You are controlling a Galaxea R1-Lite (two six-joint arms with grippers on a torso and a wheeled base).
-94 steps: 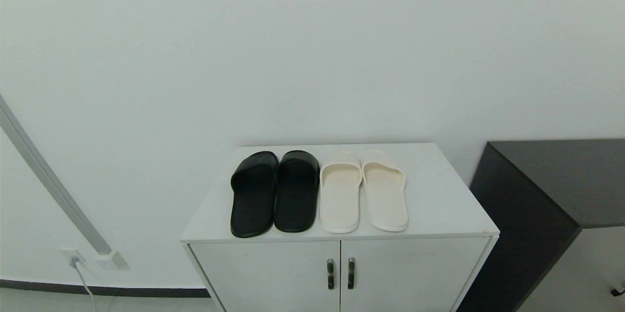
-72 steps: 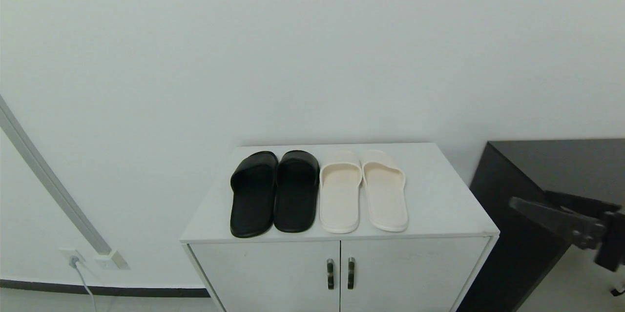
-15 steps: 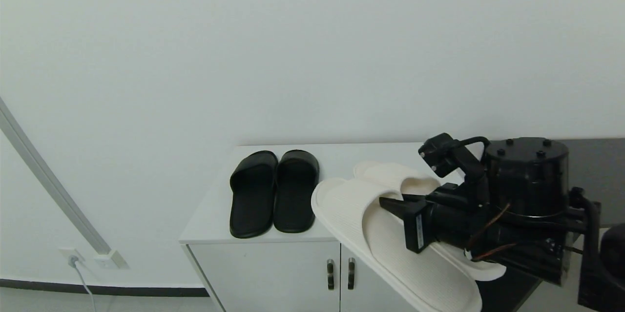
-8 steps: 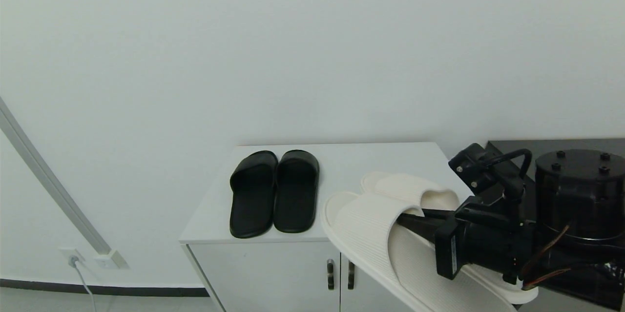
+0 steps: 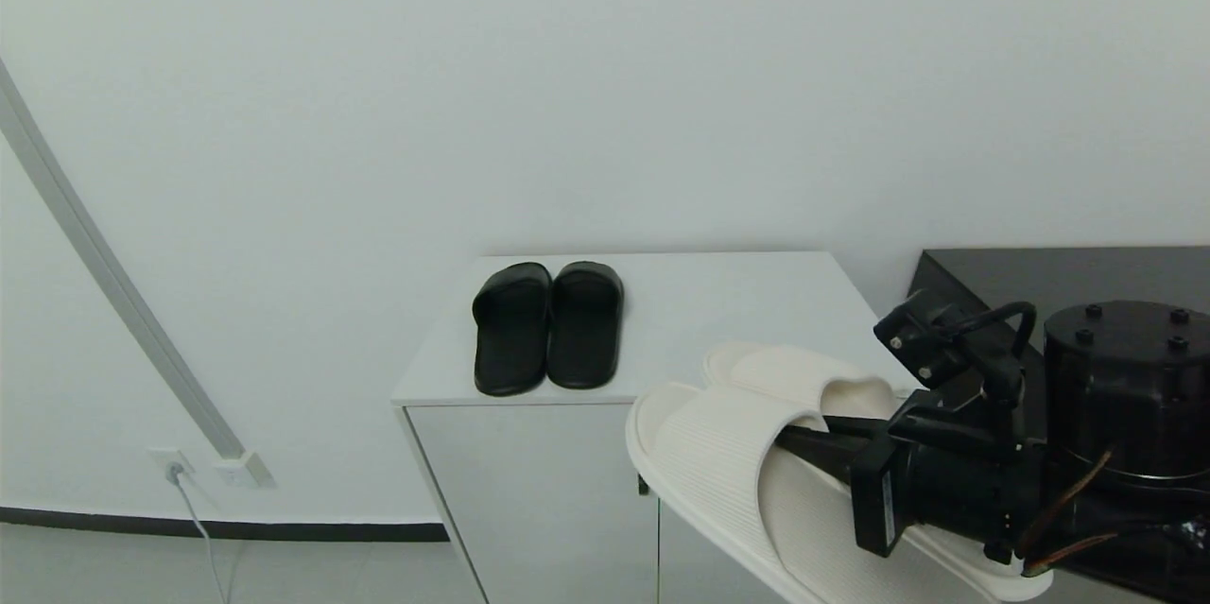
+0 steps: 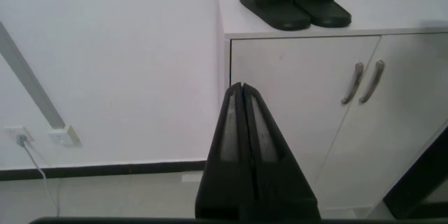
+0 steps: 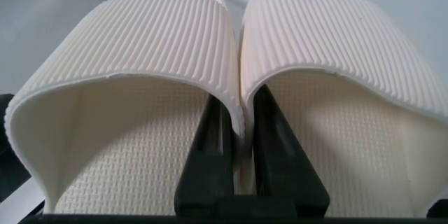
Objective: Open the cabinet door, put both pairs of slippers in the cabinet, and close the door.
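Note:
A pair of black slippers (image 5: 548, 325) lies side by side on top of the white cabinet (image 5: 737, 297), also seen from the left wrist as black slippers (image 6: 294, 0). Both cabinet doors are shut, their two metal handles (image 6: 364, 82) meeting at the middle. My right gripper (image 5: 813, 441) holds the pair of cream slippers (image 5: 747, 462) in the air, in front of the cabinet's right half. One finger sits inside each cream slipper (image 7: 168, 56), and my right gripper (image 7: 238, 122) pinches their inner strap edges together. My left gripper (image 6: 243, 94) hangs low, left of the cabinet front, shut and holding nothing.
A black desk (image 5: 1068, 268) stands right beside the cabinet. The white wall is close behind. A wall socket with a cable (image 5: 175, 470) and a slanted grey conduit (image 5: 104, 273) are at the left. Open floor lies left of the cabinet.
The right gripper took the cream pair off the cabinet top and has carried it right and up. The head camera has shifted; the cabinet now looks smaller and farther off.

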